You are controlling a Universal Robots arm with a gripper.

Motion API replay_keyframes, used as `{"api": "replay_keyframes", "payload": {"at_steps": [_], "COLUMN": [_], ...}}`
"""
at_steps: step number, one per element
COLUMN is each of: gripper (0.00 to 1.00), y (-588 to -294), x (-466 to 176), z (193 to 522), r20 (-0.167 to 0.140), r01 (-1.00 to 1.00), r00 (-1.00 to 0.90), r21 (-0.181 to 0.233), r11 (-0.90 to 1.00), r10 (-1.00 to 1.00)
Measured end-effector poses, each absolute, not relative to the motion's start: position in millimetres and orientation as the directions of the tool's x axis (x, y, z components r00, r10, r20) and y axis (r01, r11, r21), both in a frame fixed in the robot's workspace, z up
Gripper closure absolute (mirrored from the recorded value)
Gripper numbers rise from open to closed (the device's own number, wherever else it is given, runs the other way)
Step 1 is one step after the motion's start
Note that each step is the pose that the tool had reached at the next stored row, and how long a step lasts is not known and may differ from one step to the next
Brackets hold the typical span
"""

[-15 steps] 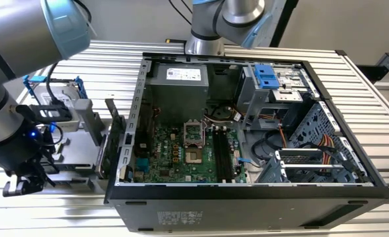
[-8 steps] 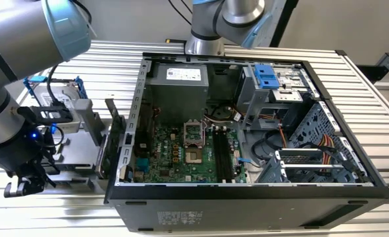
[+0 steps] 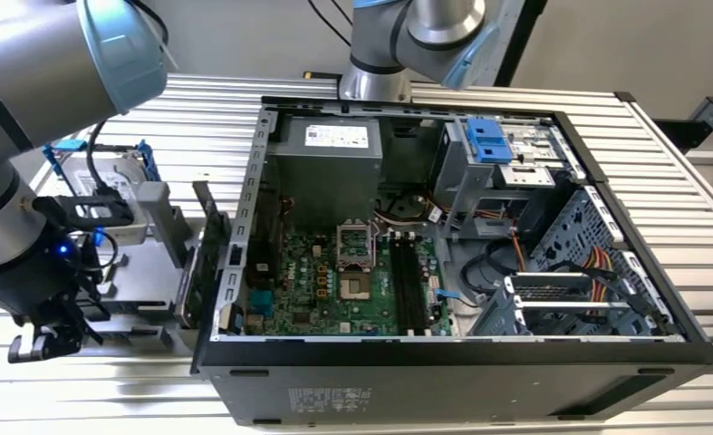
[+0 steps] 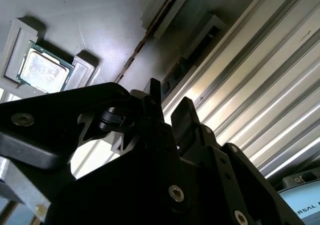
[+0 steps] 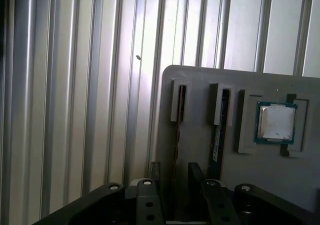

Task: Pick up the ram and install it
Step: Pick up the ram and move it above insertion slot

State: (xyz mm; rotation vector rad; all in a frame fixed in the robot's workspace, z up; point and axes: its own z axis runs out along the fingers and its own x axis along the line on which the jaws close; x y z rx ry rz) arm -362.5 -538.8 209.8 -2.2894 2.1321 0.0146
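The arm (image 3: 18,208) fills the exterior view's left edge, bent downward beside the open computer case (image 3: 453,372). Its dark wrist end hangs low in that view's lower left corner, over the ridged metal table (image 3: 211,100) and outside the case.

The first wrist view looks along the gripper (image 5: 175,169) onto a grey tray (image 5: 197,140) lying on the table. The ram (image 5: 176,145) stands on edge in one of the tray's slots, and the two fingers (image 5: 155,171) are parted with the stick running into the gap between them. Neither pad visibly presses on it, so the tool is released. A second stick (image 5: 218,135) sits in the neighbouring slot, and a square silver processor (image 5: 274,122) lies in a recess further along.

The second wrist view shows the ram's thin edge (image 4: 145,37) from a slant. The exterior view alone shows the motherboard (image 3: 332,290) inside the case, well apart from the gripper.
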Motion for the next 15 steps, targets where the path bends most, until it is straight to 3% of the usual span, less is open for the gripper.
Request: {"api": "replay_keyframes", "payload": {"at_steps": [15], "gripper": [0.00], "y": [-535.6], "x": [-364.4], "z": [201.5], "r20": [-0.016], "r01": [-0.998], "r00": [0.061], "r21": [-0.003], "r11": [-0.061], "r10": [-0.998]}}
